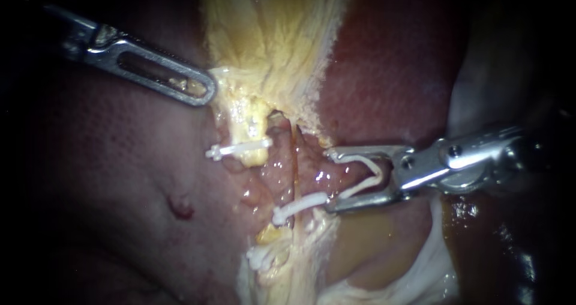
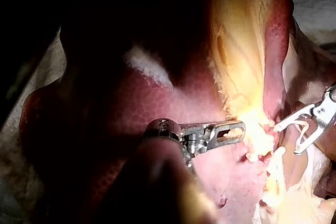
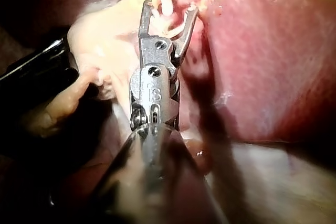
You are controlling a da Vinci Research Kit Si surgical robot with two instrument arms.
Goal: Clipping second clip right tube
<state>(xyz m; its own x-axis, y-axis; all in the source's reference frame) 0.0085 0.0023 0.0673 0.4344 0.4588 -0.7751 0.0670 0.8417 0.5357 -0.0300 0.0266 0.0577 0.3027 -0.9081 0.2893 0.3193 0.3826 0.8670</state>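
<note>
Holding a clip point(image 1: 362, 187) in wide-spread jaws, right instrument point(image 1: 330, 180) sits just beside the tube point(image 1: 292, 161). Left instrument point(image 1: 204, 92) jaws clamp yellow tissue point(image 1: 270, 47). Count: two instruments, three closed clips point(image 1: 237, 149), one loaded.

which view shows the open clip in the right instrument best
Endoscope view: the open clip shows side-on, both white legs spread inside the right instrument. Left wrist view shows it small and distant; right wrist view, foreshortened, partly behind the instrument's metal.
</note>
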